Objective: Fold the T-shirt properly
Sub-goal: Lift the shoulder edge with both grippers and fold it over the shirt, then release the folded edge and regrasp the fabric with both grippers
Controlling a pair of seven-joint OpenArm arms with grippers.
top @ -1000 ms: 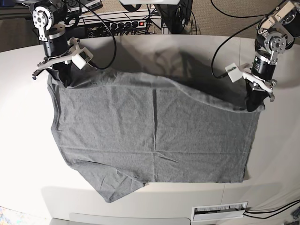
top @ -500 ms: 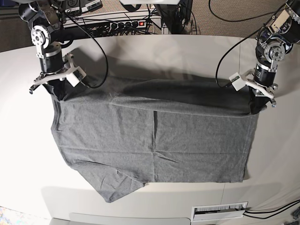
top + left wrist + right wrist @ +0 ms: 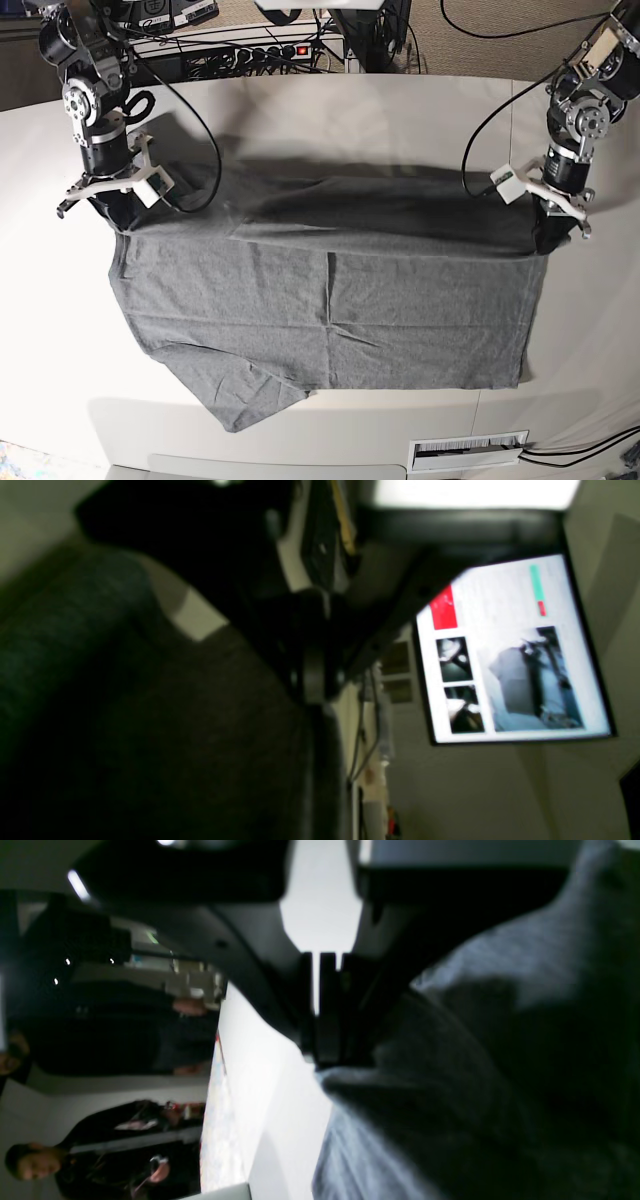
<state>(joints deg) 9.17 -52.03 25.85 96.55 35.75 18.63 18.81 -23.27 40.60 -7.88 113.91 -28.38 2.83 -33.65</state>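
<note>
The T-shirt [image 3: 330, 300] lies spread over the middle of the white tabletop [image 3: 400, 110], its near edge close to the tabletop's near rim, one sleeve sticking out at the near left. Its far edge is lifted off the surface and stretched in a fairly straight line between the two arms, throwing a shadow on the tabletop behind it.

The right pincer [image 3: 122, 218], at the left of the base view, is clamped shut on the shirt's far left corner. In the right wrist view the right pincer's dark jaws are pressed together with grey cloth bunched just beside and below them [image 3: 450, 1065].

The left pincer [image 3: 545, 240], at the right of the base view, is closed on the far right corner, pointing down at the cloth. The left wrist view is blurred; dark fabric [image 3: 150, 730] fills its left half, and a lit monitor [image 3: 510, 650] shows on the right.

Cables and a power strip [image 3: 270, 50] sit beyond the far edge of the tabletop
</note>
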